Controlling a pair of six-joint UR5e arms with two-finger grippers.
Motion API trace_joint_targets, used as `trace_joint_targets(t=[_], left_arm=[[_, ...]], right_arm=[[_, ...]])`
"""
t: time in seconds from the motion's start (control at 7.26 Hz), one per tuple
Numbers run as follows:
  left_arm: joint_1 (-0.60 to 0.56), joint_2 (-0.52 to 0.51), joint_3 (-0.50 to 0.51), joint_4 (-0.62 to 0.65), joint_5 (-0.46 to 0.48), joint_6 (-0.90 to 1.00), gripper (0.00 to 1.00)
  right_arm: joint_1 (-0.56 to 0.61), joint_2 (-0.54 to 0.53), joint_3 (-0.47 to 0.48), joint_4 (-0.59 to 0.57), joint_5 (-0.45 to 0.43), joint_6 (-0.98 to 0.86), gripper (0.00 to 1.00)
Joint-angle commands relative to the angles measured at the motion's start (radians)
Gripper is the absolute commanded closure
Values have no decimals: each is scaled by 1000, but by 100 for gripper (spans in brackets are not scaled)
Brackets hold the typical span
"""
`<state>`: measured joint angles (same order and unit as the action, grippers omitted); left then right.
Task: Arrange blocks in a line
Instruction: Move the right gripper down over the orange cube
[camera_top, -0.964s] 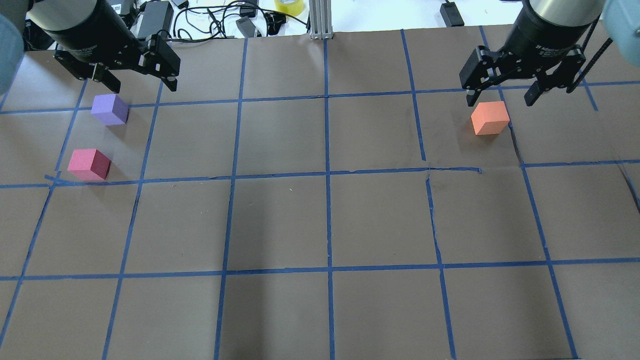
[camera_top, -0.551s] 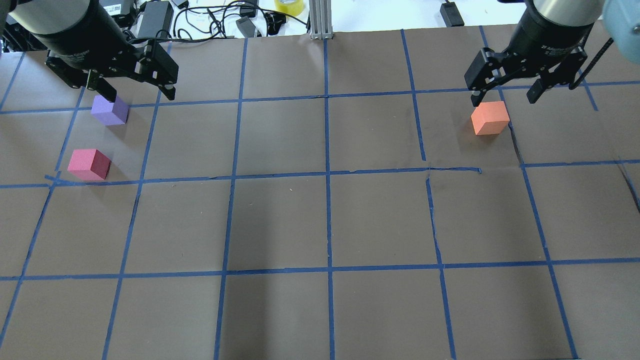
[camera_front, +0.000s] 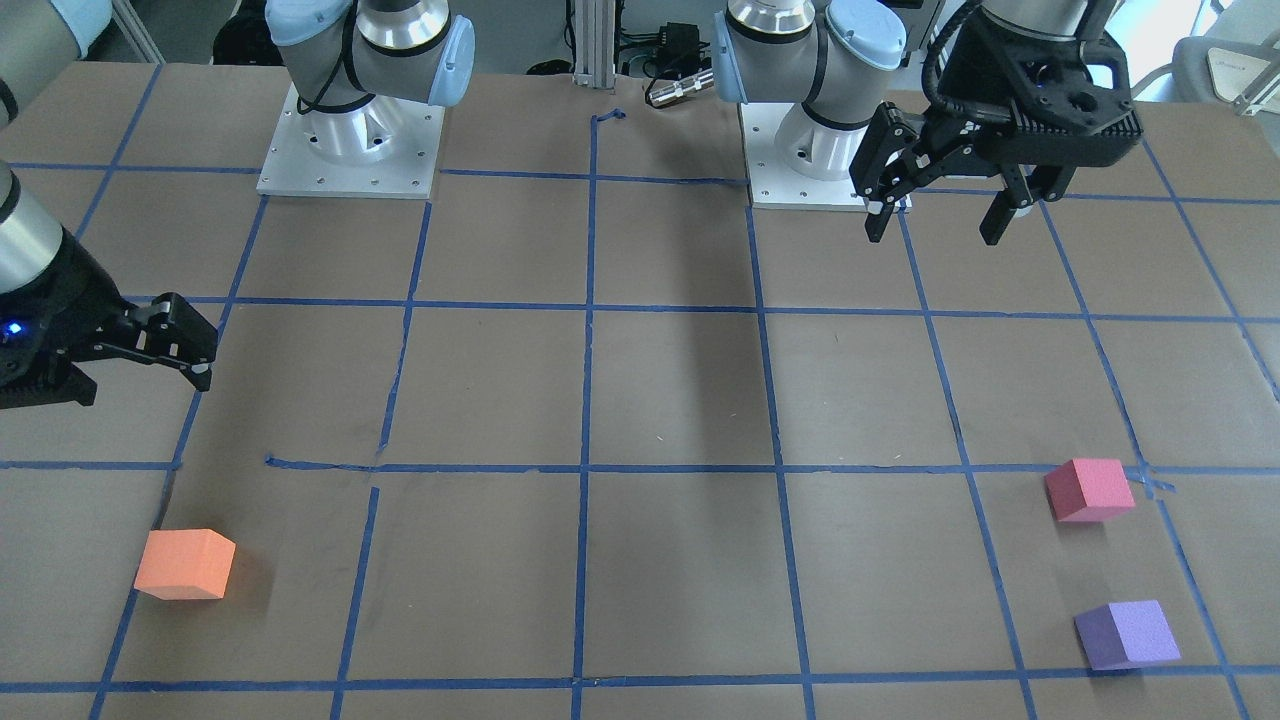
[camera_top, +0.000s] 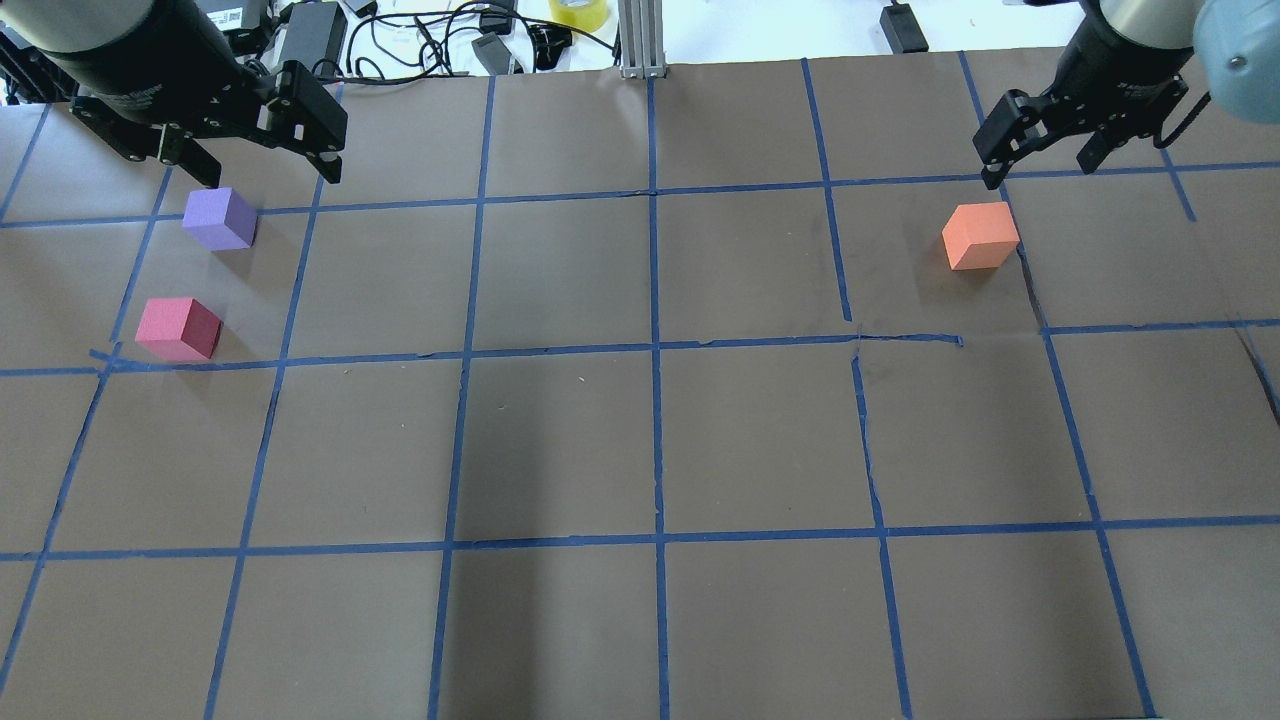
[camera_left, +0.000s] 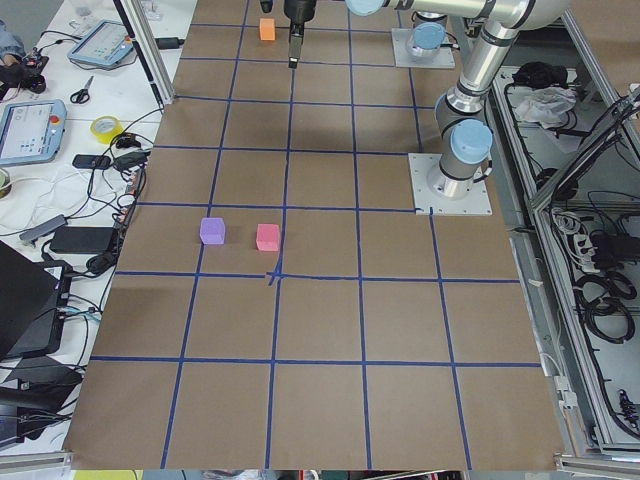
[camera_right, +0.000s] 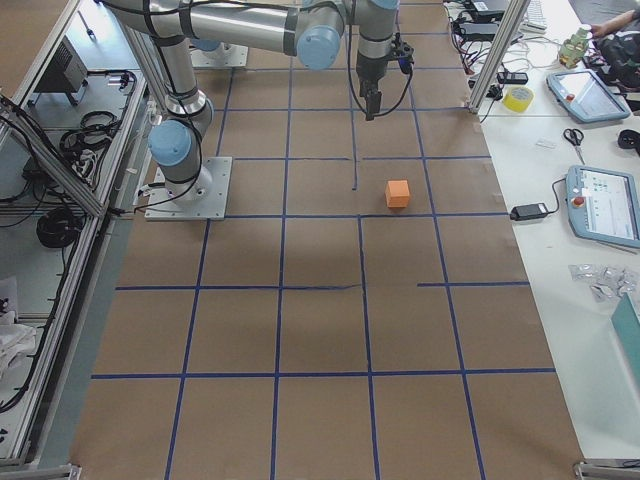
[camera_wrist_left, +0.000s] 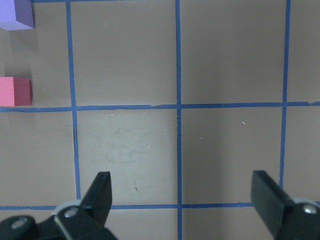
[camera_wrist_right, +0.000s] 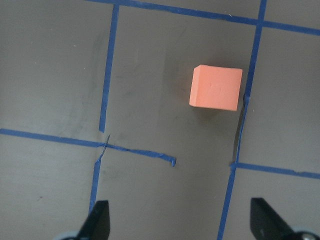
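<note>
The purple block (camera_top: 220, 218) and the pinkish-red block (camera_top: 178, 328) sit close together at the table's left. The orange block (camera_top: 980, 235) sits alone at the right. All three also show in the front view: purple (camera_front: 1127, 633), pinkish-red (camera_front: 1088, 490), orange (camera_front: 185, 563). My left gripper (camera_top: 268, 175) is open and empty, raised above the table. Its wrist view shows the purple block (camera_wrist_left: 16, 15) and the pinkish-red block (camera_wrist_left: 15, 91) at the left edge. My right gripper (camera_top: 1040, 165) is open and empty, raised, with the orange block (camera_wrist_right: 216, 88) ahead of its fingers.
The table is brown paper with a grid of blue tape lines (camera_top: 655, 345). Cables, power bricks and a yellow tape roll (camera_top: 578, 12) lie beyond the far edge. The two arm bases (camera_front: 350, 150) stand at the robot's side of the table.
The open right gripper has shifted toward the top of the overhead view. It also moved right and came lower, toward the orange block. The blocks have not moved.
</note>
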<state>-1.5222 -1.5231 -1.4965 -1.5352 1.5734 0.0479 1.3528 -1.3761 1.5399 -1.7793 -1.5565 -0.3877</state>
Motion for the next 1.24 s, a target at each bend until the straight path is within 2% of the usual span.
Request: trace_joint_targets(t=[0.0, 0.41, 0.96, 1.1], left_arm=[[1, 3, -10, -3, 3, 4, 0], [1, 3, -8, -2, -12, 4, 0], [10, -9, -13, 4, -10, 18, 0], [10, 1, -16, 4, -7, 18, 0]], right_arm=[[-7, 102, 0, -154, -4, -107, 0], [-50, 267, 0, -306, 1, -111, 0], [-52, 344, -7, -316, 7, 15, 0], [-52, 353, -6, -381, 1, 6, 0]])
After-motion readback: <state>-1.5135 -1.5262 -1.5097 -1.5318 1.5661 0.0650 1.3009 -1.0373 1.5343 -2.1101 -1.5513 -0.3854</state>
